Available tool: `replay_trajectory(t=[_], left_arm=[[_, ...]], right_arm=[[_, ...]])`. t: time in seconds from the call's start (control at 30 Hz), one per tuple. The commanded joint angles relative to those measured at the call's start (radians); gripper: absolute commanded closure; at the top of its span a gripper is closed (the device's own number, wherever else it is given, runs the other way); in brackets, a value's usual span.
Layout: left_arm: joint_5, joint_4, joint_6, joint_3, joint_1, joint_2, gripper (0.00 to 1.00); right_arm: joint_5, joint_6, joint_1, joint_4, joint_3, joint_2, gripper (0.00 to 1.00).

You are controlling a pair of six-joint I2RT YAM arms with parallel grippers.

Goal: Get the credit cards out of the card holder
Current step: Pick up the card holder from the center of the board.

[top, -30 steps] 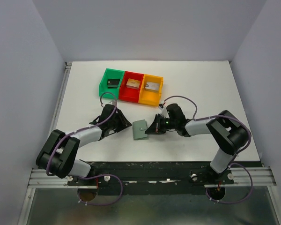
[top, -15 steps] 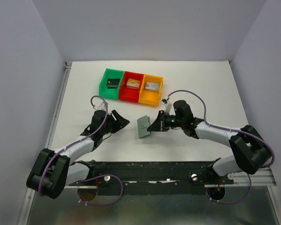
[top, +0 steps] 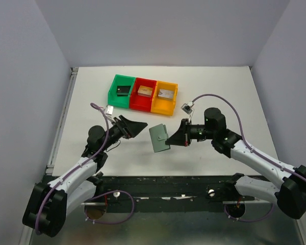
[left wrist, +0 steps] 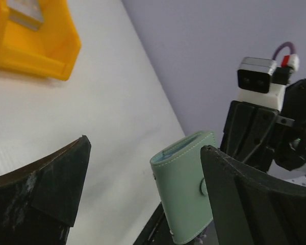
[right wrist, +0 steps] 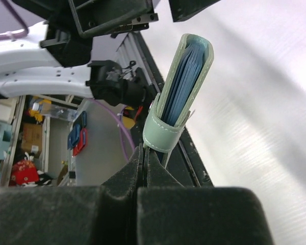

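Card holder (top: 159,139) is folded shut, clamped at one edge by the right gripper (top: 176,139), on the near side of the bins (top: 143,93). Overhead only its grey-green outside shows. The right wrist view (edge-on) reveals blue inner pockets (right wrist: 183,87) and the tab (right wrist: 160,133) wrapped across. Left gripper (top: 134,128) gapes just beside it, holding nothing.

Both arms reach forward, wrists turned toward each other.
Left gripper (top: 134,127) jaws gape wide; right gripper (top: 174,140) jaws pinched tight.
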Motion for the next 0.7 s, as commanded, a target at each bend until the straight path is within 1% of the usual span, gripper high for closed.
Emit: replay_trajectory(t=[0.0, 0.17, 0.27, 0.37, 0.57, 0.67], left_arm=[[0.164, 0.254, -0.061, -0.022, 0.007, -0.043, 0.01], [0.299, 0.462, -0.155, -0.020, 0.006, 0.009, 0.01], [0.336, 0.518, -0.179, -0.013, 0.001, 0.029, 0.01], [0.338, 0.501, -0.172, -0.017, -0.002, 0.018, 0.01], [0.336, 0.391, -0.120, -0.028, -0.002, -0.028, 0.01], [0.341, 0.362, -0.110, -0.029, -0.003, -0.038, 0.01]], right_arm=[[-0.116, -0.014, 0.008, 0.002, 0.015, -0.068, 1.00], [-0.167, 0.037, 0.007, 0.063, 0.027, -0.099, 1.00], [-0.179, 0.051, 0.008, 0.077, 0.042, -0.102, 1.00], [-0.184, 0.068, 0.010, 0.089, 0.059, -0.102, 1.00], [-0.178, 0.077, 0.008, 0.097, 0.087, -0.102, 1.00], [-0.181, 0.084, 0.010, 0.106, 0.095, -0.096, 1.00]])
